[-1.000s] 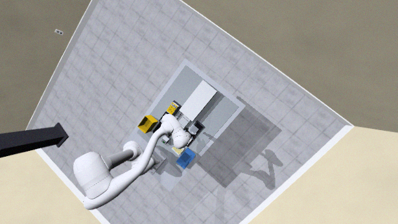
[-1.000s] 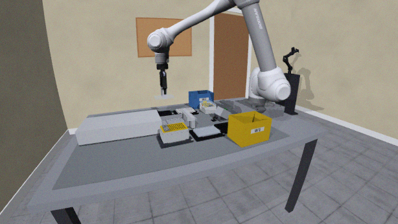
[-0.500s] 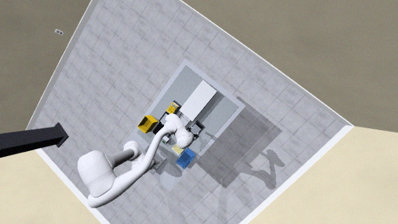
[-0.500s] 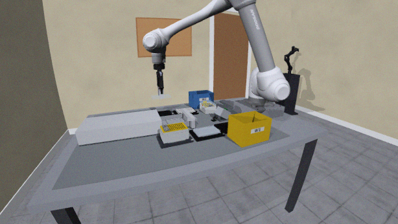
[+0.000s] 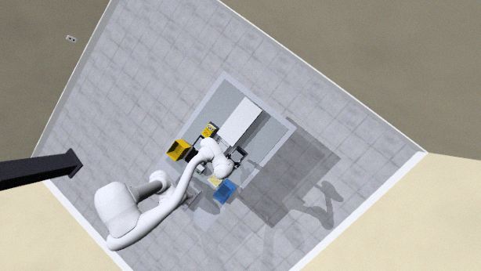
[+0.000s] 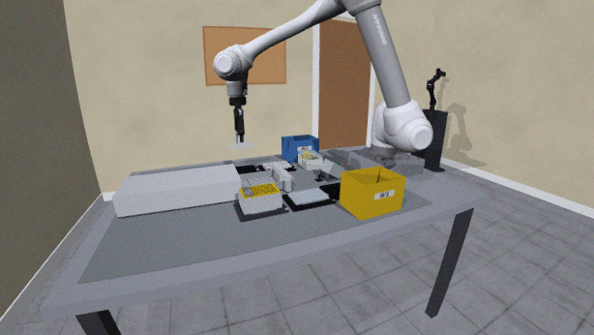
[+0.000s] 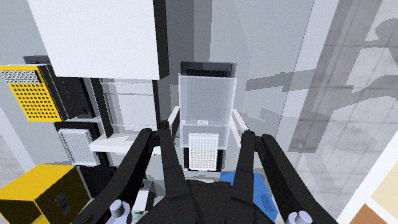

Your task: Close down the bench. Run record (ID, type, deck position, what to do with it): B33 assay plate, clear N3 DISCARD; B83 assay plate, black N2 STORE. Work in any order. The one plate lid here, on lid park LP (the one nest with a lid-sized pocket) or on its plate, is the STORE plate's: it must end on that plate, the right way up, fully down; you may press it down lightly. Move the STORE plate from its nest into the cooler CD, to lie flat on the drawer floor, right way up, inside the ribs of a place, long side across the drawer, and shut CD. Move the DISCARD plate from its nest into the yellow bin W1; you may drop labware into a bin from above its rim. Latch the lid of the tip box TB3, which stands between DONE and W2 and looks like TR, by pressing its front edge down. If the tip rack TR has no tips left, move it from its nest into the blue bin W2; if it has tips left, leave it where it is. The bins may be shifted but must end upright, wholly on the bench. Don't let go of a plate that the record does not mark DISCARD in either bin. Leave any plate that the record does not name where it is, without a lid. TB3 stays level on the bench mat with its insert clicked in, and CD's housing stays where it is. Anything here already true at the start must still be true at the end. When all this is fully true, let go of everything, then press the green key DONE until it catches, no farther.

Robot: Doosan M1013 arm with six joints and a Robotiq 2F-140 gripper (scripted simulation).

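My gripper (image 6: pixel 239 132) hangs high above the back of the bench and is shut on the clear plate lid (image 6: pixel 240 145), which it holds flat by the long sides. In the wrist view the lid (image 7: pixel 206 100) lies between my fingers. The black plate (image 7: pixel 207 67) in its nest shows just past the lid's far edge, far below. The clear plate (image 6: pixel 310 196) lies in its nest beside the yellow bin W1 (image 6: pixel 371 191). The tip rack TR (image 6: pixel 259 195) has a yellow top. The white cooler CD (image 6: pixel 176 188) is shut.
The blue bin W2 (image 6: pixel 300 145) stands at the back, with a tip box (image 6: pixel 310 160) in front of it. The arm's base (image 6: pixel 401 127) stands at the back right. In the wrist view a white gridded box (image 7: pixel 204 150) lies under the lid.
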